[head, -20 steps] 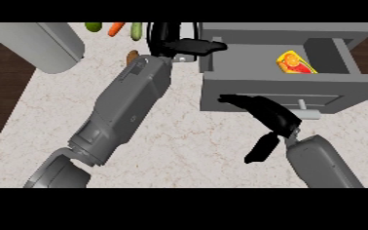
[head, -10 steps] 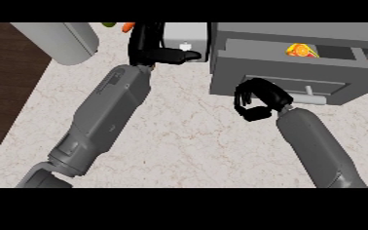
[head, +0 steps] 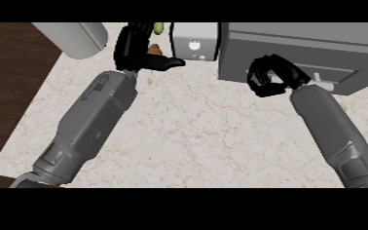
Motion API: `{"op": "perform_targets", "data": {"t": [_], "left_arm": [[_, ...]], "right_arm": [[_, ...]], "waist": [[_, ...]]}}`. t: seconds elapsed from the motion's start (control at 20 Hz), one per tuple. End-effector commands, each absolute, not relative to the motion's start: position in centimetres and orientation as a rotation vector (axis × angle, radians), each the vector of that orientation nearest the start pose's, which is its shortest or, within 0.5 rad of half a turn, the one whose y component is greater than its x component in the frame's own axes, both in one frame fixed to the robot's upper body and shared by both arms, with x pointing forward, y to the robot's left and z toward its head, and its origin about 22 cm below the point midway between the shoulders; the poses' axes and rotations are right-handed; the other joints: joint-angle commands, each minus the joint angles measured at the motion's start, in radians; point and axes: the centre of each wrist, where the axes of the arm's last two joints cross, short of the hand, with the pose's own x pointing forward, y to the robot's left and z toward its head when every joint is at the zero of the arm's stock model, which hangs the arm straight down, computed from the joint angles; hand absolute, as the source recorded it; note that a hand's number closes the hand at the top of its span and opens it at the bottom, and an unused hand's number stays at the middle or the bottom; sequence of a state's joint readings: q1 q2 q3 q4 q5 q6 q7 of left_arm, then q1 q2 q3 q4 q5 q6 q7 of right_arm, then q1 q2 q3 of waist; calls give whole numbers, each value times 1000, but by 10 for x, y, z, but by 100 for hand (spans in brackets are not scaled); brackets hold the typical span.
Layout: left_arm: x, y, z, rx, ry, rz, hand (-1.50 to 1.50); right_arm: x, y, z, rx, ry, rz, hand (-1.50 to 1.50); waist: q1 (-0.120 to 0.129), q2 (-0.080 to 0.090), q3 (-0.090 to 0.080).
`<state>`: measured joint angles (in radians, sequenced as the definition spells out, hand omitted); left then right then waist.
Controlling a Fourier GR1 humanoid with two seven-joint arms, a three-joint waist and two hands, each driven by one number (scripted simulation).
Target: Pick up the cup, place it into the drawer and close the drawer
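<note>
The grey drawer unit stands at the back right of the counter. Its drawer front sits flush with the unit, so the inside is hidden. The cup shows nowhere in view. My right hand has its fingers curled and rests against the left part of the drawer front, left of the small handle, with nothing in it. My left hand is at the back left, fingers relaxed and thumb pointing right, empty.
A white box stands just left of the drawer unit. A grey cylinder lies at the back left corner. Green and orange items peek out behind my left hand. The counter's left edge borders dark wood floor.
The drawer, open a second ago with a yellow-red object inside, is now pushed in. My right hand rose to the drawer front and curled. The left hand moved left.
</note>
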<state>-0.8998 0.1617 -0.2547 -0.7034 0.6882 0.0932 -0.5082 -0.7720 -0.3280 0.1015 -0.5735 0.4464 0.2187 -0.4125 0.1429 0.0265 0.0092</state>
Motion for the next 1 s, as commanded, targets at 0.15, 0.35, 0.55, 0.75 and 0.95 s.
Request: {"op": "perform_targets", "data": {"t": [0.15, 0.35, 0.55, 0.75, 0.95], "left_arm": [[419, 154, 78, -418, -1907, 34, -150], [413, 154, 65, -427, -1901, 33, -150], [412, 166, 63, -445, -1879, 21, -150], [411, 160, 66, -475, -1881, 22, -150], [409, 177, 61, -469, -1881, 21, -150]], "right_arm": [[437, -299, 97, -349, -1596, 853, 150], [439, -303, 109, -330, -1613, 834, 150], [438, -314, 121, -322, -1632, 825, 150], [434, -323, 122, -280, -1627, 815, 150], [434, -326, 128, -270, -1632, 802, 150]], "waist": [[36, 16, -3], [56, 23, -5], [71, 25, -6], [77, 24, -5], [93, 23, -7]]}}
